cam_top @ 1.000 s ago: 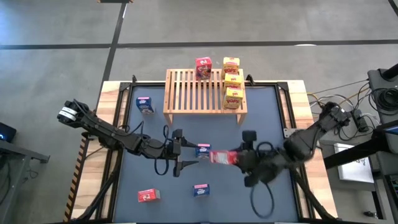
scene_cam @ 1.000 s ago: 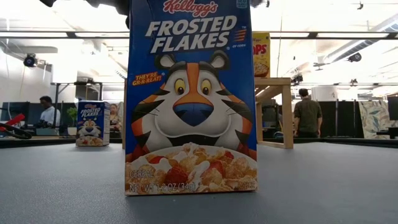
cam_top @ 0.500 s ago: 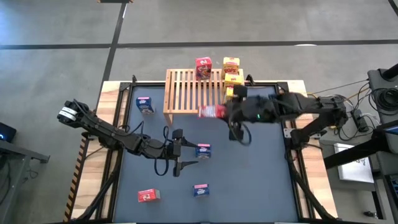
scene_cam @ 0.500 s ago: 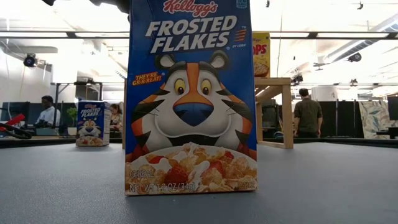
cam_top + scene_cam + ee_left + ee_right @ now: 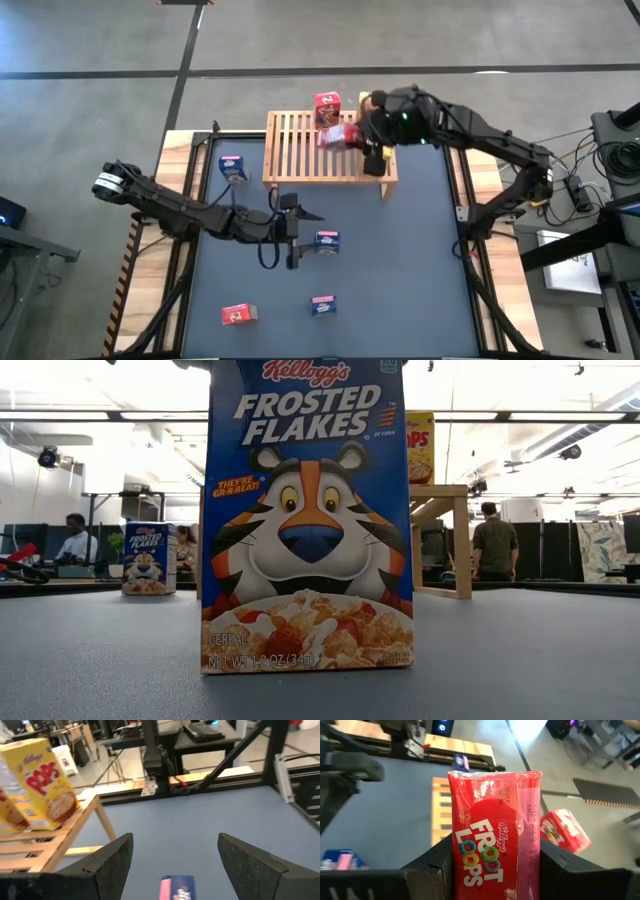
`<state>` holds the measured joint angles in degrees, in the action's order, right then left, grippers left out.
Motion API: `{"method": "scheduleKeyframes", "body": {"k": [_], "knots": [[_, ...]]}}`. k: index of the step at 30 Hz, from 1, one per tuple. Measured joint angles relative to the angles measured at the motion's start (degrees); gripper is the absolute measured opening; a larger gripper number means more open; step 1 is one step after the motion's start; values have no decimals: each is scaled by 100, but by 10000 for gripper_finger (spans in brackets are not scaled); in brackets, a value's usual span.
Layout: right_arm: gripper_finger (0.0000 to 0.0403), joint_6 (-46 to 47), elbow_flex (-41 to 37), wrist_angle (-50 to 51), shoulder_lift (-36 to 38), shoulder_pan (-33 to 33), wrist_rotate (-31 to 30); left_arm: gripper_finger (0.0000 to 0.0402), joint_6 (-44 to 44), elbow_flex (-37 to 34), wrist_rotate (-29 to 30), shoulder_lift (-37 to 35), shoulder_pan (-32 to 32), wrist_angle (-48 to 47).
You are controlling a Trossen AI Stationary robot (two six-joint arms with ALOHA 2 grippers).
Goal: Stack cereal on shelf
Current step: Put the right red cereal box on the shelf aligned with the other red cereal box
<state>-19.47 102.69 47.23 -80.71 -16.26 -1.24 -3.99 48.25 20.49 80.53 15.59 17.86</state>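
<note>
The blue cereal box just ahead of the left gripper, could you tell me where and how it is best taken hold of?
The blue box looks to stand upright on the table, clear of neighbours. The open left gripper should probably descend from above and close across its two long side edges, since the broad face looks too wide.

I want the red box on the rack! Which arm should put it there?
The right arm: its tool already holds the red box over the shelf.

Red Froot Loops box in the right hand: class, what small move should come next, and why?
Probably lower it onto the shelf and then release. The right hand holds the red box above the slats, beside another red box already standing there.
</note>
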Motion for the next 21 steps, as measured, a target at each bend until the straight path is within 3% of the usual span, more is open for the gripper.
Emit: {"method": "scheduleKeyframes", "body": {"k": [7,21], "knots": [[169,-359,0,-3,-257,-506,174,274,46,0,-165,0,-206,-3],[169,-1124,143,93,-1127,-714,213,274,-7,-2,-470,-3,-472,-146]]}}
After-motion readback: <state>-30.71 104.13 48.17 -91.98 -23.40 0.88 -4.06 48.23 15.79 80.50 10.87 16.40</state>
